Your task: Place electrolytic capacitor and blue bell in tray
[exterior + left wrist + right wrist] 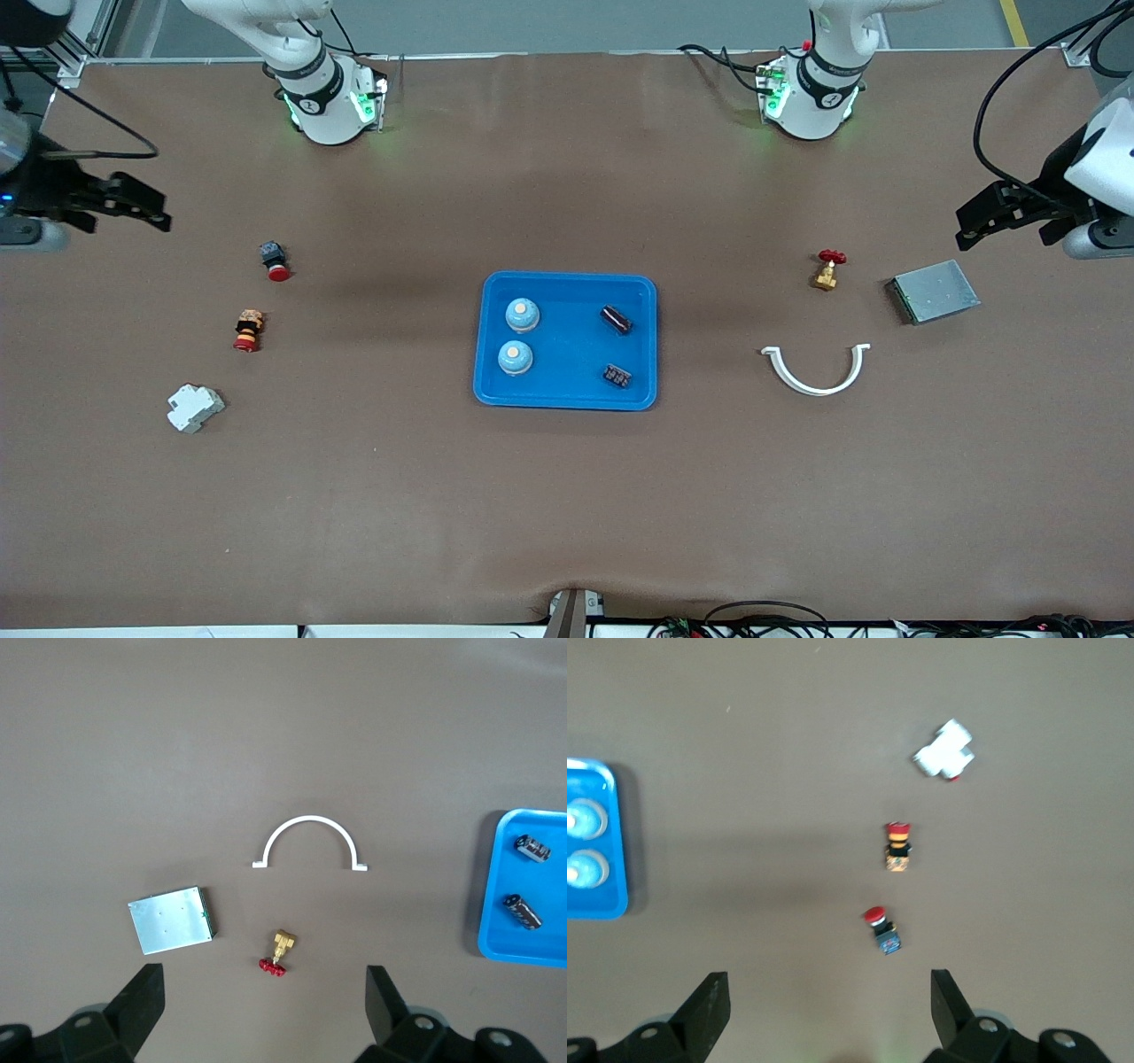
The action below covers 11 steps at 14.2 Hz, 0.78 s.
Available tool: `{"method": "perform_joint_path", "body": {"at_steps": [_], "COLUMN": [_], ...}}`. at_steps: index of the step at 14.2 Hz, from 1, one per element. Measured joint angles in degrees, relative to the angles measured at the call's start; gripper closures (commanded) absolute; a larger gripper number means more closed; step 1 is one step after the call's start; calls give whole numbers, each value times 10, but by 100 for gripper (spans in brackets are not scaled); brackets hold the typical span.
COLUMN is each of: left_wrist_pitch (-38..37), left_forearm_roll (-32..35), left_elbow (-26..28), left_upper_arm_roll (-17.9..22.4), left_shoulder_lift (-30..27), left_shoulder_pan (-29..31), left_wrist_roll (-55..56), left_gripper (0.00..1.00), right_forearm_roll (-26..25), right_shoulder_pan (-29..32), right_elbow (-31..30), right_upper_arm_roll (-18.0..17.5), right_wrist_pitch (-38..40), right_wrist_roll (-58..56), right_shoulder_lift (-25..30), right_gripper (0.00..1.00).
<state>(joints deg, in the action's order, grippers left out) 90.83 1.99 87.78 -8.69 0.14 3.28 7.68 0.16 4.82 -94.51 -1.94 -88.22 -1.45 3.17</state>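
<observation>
The bright blue tray (567, 394) lies mid-table. In it are two blue bells (523, 314) (515, 357) toward the right arm's end and two dark electrolytic capacitors (617, 320) (617, 376) toward the left arm's end. The left wrist view shows the tray's edge (496, 943) with both capacitors (532, 847) (524, 911). The right wrist view shows the tray's edge (602, 904) with both bells (585, 820) (586, 870). My left gripper (974, 226) is open and empty, up at the left arm's end of the table. My right gripper (146, 208) is open and empty at the right arm's end.
Toward the left arm's end lie a grey metal box (932, 291), a brass valve with red handle (828, 268) and a white curved clip (817, 369). Toward the right arm's end lie a red push button (275, 260), a red-yellow button (249, 330) and a white breaker (194, 408).
</observation>
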Motion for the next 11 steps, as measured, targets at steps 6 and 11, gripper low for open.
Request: {"method": "perform_joint_path", "body": {"at_steps": [6,11], "left_wrist_pitch": [-22,-32], "left_forearm_roll": [0,0], "left_elbow": [-11,-17], "left_upper_arm_roll": [0,-1], "left_shoulder_lift": [4,4], "left_shoulder_pan": [0,-2], "left_wrist_roll": [0,0], "left_gripper": [0,0], "right_forearm_roll": [0,0], "right_shoulder_pan": [21,21], "right_elbow": [49,50], "right_upper_arm_roll": [0,-9], "right_wrist_pitch": [-3,-15], "right_wrist_roll": [-1,-3], "right_shoulder_lift": [-8,-12], "right_gripper": [0,0]}}
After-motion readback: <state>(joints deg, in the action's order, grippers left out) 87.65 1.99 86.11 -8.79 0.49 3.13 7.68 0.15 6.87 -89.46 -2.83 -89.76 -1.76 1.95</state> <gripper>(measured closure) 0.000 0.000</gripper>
